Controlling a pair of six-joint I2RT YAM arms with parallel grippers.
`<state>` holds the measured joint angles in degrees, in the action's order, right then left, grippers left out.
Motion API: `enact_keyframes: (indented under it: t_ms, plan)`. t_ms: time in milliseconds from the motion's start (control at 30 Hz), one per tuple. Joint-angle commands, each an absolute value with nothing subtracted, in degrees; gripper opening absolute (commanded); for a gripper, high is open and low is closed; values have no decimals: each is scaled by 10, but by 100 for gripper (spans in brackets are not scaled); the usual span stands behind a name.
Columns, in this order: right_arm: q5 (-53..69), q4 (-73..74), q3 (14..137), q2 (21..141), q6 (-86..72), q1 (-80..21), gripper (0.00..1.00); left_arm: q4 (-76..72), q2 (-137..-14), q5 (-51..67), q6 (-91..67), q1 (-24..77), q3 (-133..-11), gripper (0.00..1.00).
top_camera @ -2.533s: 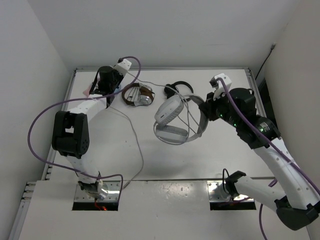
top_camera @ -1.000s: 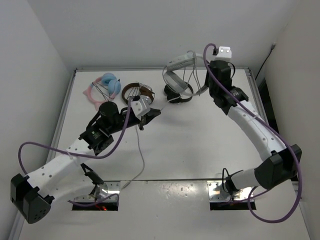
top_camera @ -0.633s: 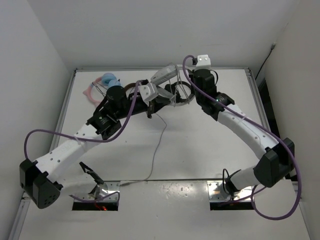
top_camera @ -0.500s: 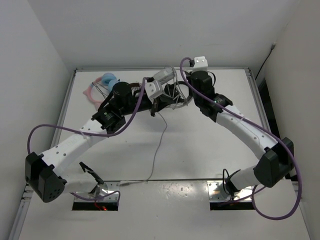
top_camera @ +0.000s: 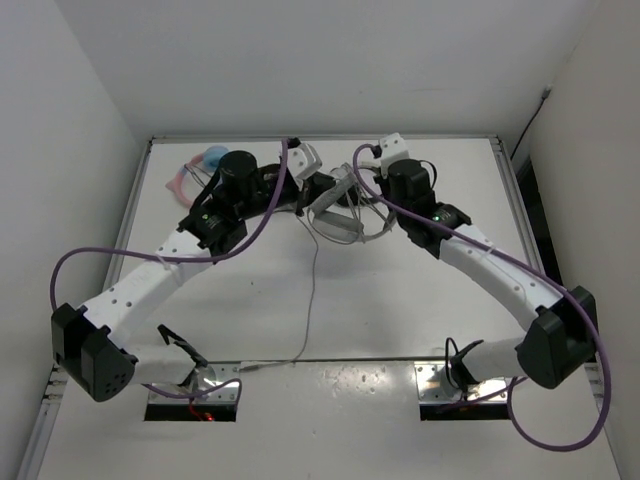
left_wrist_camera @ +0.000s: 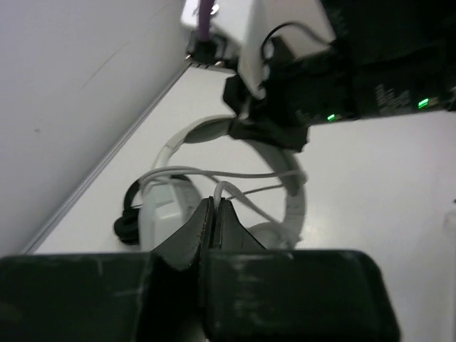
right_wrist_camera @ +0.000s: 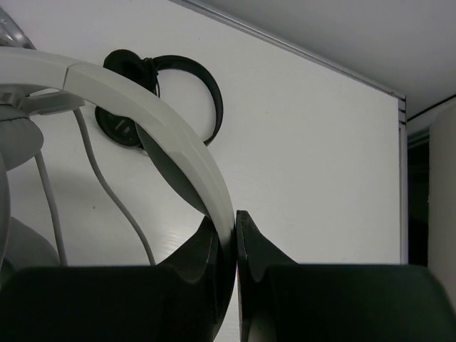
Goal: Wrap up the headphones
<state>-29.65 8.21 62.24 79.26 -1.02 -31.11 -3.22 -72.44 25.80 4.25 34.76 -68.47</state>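
The white headphones hang above the back middle of the table. My right gripper is shut on their wide headband, which runs between the fingertips. Just left of them, my left gripper is shut on the thin grey cable at the very tips. In the left wrist view an ear cup and the headband lie just beyond the jaws, with cable strands crossing between them. The rest of the cable trails down the table toward the near edge.
A small black pair of headphones lies flat by the back rim, under the held pair. A pink and blue pair sits at the back left, partly behind my left arm. The back wall and table rim are close.
My right gripper has brought the white headphones forward and down from near the back wall. My left gripper has moved back and right with the cable, up to the headphones.
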Motion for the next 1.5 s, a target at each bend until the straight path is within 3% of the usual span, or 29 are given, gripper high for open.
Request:
enact_keyframes:
  t_ms: [0,367,700,733,767,967,1167,1333,1467]
  plan:
    - [-263,60,624,735,54,-319,0,-52,-720,201,107,341,-715,0]
    - [-128,165,613,690,92,-359,0,-110,-749,107,198,337,-690,0]
    - [-96,221,636,683,61,-330,0,-138,-809,94,112,283,-684,0]
    - [-96,228,636,683,61,-324,0,-138,-816,94,93,273,-684,2]
    - [-96,228,636,683,55,-324,0,-133,-823,107,85,266,-684,14]
    - [-85,266,642,671,27,-275,0,-119,-847,143,66,236,-676,49]
    - [-39,298,667,671,-8,-234,0,-69,-840,166,71,209,-665,54]
    - [-49,304,691,677,-46,-193,0,-24,-770,335,97,183,-583,54]
    - [-57,317,738,703,-83,-141,0,146,-695,422,217,183,-523,54]
